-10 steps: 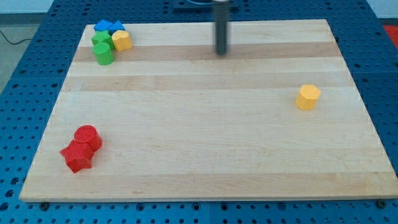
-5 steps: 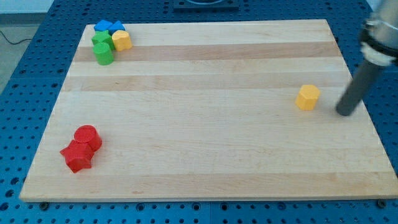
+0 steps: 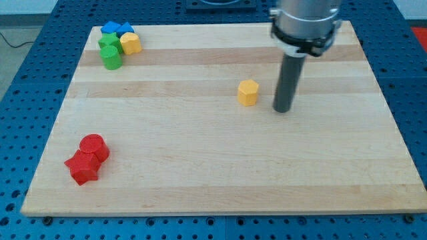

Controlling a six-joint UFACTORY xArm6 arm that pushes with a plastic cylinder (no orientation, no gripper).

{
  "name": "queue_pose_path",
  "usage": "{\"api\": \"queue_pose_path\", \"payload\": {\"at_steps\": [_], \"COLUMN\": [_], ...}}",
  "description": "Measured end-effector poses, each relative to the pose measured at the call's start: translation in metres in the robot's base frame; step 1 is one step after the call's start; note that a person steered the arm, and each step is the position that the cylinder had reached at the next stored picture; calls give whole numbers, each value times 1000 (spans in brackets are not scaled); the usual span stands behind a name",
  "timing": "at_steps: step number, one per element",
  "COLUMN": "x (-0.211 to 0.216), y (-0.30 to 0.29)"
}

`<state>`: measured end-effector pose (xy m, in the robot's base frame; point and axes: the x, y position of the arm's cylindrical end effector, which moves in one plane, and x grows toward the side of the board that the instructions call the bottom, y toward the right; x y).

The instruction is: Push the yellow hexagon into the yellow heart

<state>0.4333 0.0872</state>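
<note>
The yellow hexagon (image 3: 247, 92) sits on the wooden board a little right of the view's centre. My tip (image 3: 282, 109) rests on the board just to the hexagon's right, with a small gap between them. The yellow heart (image 3: 131, 43) lies at the board's top-left corner, touching a cluster of green and blue blocks. It is far to the left of the hexagon.
Two green blocks (image 3: 110, 53) and two blue blocks (image 3: 115, 29) crowd beside the yellow heart at the top left. A red cylinder (image 3: 93, 146) and another red block (image 3: 82, 167) sit at the bottom left. The board (image 3: 220, 173) lies on a blue pegboard table.
The yellow hexagon has slid far to the left, from the right side toward the centre. My tip has followed it leftward from the right edge and stays on its right side.
</note>
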Motion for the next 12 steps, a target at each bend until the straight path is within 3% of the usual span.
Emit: {"api": "queue_pose_path", "payload": {"at_steps": [2, 3, 5, 6, 8, 10, 12], "x": [-84, -94, -104, -125, -124, -99, -120], "y": [-151, -183, -123, -134, -227, -224, -226]}}
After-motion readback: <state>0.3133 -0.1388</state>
